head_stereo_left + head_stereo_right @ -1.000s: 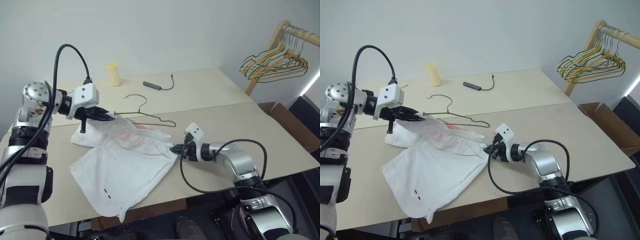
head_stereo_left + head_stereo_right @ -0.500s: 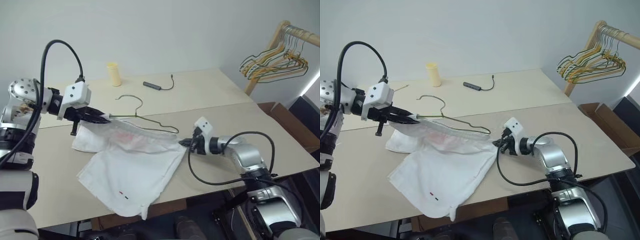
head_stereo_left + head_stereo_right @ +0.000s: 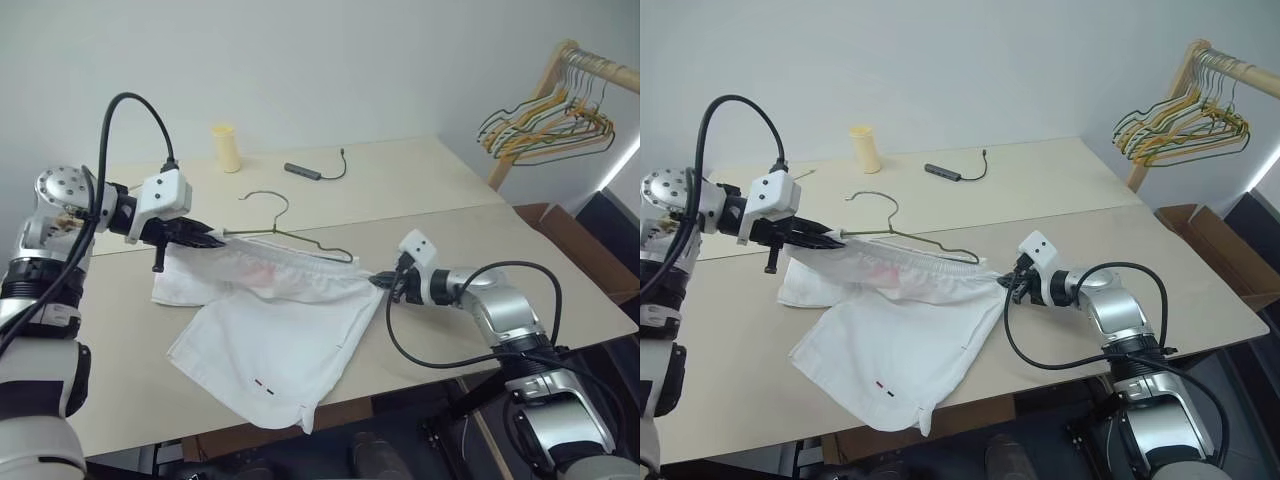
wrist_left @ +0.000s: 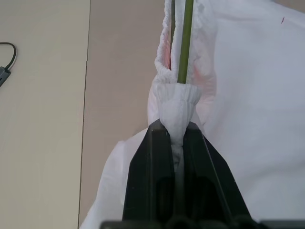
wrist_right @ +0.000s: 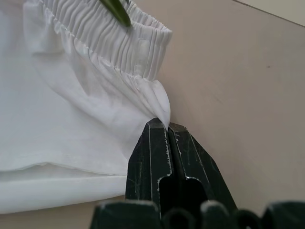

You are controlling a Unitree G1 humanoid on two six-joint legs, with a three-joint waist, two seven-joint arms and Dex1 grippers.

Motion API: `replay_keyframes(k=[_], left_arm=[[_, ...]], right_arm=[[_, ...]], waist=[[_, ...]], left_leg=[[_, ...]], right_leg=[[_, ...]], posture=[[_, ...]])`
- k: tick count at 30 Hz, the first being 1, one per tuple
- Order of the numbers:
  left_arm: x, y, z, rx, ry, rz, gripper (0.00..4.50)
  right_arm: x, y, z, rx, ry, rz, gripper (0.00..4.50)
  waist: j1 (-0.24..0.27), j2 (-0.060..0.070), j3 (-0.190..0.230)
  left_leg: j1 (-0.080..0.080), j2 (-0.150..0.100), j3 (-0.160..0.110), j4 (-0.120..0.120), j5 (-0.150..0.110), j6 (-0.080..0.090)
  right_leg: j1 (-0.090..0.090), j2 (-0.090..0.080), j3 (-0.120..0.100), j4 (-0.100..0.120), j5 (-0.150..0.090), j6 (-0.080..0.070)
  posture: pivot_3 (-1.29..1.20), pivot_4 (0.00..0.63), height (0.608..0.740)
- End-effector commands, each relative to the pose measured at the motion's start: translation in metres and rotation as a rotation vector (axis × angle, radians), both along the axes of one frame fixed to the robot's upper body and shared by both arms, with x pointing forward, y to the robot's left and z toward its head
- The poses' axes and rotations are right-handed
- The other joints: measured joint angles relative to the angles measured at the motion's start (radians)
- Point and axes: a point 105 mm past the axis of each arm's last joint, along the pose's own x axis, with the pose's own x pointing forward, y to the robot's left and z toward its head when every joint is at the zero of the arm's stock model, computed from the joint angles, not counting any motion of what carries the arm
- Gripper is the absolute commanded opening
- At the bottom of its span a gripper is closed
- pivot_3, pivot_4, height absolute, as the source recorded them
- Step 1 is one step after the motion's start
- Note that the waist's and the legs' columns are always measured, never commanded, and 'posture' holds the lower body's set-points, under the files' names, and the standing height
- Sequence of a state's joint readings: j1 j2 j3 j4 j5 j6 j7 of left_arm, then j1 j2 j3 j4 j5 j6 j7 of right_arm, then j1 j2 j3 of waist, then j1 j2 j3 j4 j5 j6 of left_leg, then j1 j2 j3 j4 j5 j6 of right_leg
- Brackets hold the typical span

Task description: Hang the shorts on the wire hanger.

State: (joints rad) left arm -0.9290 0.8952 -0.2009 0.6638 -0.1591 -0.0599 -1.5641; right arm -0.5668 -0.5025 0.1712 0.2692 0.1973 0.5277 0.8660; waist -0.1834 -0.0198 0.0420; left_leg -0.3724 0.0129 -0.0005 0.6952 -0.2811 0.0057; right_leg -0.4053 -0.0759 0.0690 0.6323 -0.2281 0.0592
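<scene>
1. Your left gripper (image 4: 175,131) is clamped on one end of the white shorts' (image 3: 290,330) gathered waistband, where the wire hanger (image 3: 285,235) enters.
2. Your right gripper (image 5: 162,125) is pinched tight on the cloth just below the waistband's opposite end.
3. The shorts stretch between both grippers, legs draped on the beige table (image 3: 420,190).
4. The hanger's hook stands just behind the waistband.

counter (image 3: 450,200): beige, seam across it
far side: yellow cup (image 3: 228,148), dark cable (image 3: 318,170)
near side: shorts (image 3: 275,350), legs lying flat
</scene>
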Motion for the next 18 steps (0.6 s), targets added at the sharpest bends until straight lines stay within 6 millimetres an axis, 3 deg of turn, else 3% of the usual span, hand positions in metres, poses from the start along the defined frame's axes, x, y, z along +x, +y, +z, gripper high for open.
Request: replay_keyframes(k=[1, 14, 18], left_arm=[[-0.002, 0.006, 0.018, -0.040, -0.027, 0.014, 0.00], [-0.001, 0.014, 0.020, -0.058, -0.022, 0.067, 0.00], [-0.005, 0.020, 0.004, 0.045, 0.017, 0.060, 0.00]], right_arm=[[0.005, -0.014, 0.007, -0.022, -0.042, -0.051, 0.02], [0.006, -0.019, 0.001, -0.056, -0.054, -0.068, 0.02], [0.010, -0.020, 0.005, -0.062, -0.089, -0.084, 0.02]], waist=[[0.000, 0.000, 0.000], [0.000, 0.000, 0.000], [0.000, 0.000, 0.000]], left_leg=[[0.000, 0.000, 0.000, 0.000, 0.000, 0.000], [0.000, 0.000, 0.000, 0.000, 0.000, 0.000], [0.000, 0.000, 0.000, 0.000, 0.000, 0.000]], right_leg=[[0.000, 0.000, 0.000, 0.000, 0.000, 0.000], [0.000, 0.000, 0.000, 0.000, 0.000, 0.000], [0.000, 0.000, 0.000, 0.000, 0.000, 0.000]], posture=[[-0.15, 0.000, 0.740], [-0.14, 0.000, 0.740], [-0.14, 0.000, 0.740]])
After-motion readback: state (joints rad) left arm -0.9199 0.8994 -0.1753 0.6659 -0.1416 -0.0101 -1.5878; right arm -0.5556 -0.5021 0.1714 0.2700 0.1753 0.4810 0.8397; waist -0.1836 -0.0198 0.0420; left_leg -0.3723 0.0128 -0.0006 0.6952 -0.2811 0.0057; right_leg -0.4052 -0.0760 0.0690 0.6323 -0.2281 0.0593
